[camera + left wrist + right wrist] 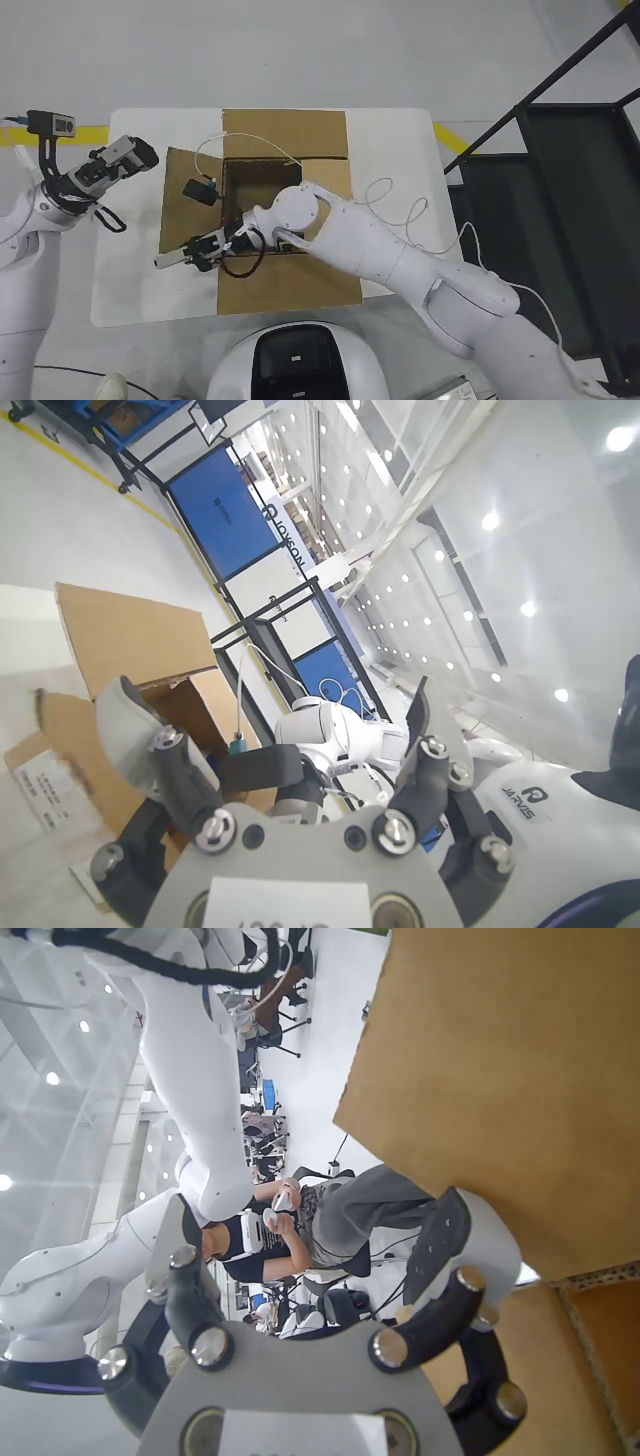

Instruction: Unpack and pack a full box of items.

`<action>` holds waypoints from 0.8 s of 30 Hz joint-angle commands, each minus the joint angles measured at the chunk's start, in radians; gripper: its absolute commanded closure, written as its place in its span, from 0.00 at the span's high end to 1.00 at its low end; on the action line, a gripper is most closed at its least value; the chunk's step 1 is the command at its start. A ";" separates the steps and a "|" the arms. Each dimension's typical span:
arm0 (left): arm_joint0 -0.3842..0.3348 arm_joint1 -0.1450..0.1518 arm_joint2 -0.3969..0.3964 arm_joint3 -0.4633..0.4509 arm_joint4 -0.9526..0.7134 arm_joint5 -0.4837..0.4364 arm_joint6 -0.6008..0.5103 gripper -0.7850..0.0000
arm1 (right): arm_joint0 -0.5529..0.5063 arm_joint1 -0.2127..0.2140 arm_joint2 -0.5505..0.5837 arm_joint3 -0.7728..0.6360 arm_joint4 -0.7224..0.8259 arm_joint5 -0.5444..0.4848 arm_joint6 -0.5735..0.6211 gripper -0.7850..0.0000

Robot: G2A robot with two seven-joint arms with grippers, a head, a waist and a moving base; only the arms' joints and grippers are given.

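Note:
An open cardboard box (285, 132) stands on the white table (130, 290) with all its flaps folded outward. Its inside (255, 185) is dark, and I cannot make out any contents. My right gripper (170, 260) hangs low over the front corner of the box's left flap. In the right wrist view the right gripper (312, 1218) is open and holds nothing, with a brown flap (500, 1078) just beside one finger. My left gripper (140, 155) hovers off the table's left rear corner, apart from the box. The left gripper (270, 700) is open and holds nothing, facing the box (135, 635).
The right arm's black wrist camera (200, 190) and its white cable hang over the left flap. A black metal stair frame (540, 170) stands on the floor right of the table. Bare tabletop lies left and right of the box.

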 commanded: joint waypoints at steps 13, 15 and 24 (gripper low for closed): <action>-0.073 -0.012 0.097 0.149 0.141 -0.004 0.041 1.00 | -0.074 0.056 0.176 0.007 0.017 -0.118 0.077 1.00; -0.075 -0.012 0.102 0.158 0.159 -0.011 0.050 1.00 | -0.136 0.102 0.269 -0.056 0.006 -0.127 0.084 1.00; -0.065 -0.007 0.109 0.147 0.327 -0.036 0.098 1.00 | -0.405 0.236 0.591 -0.367 -0.067 -0.046 0.115 1.00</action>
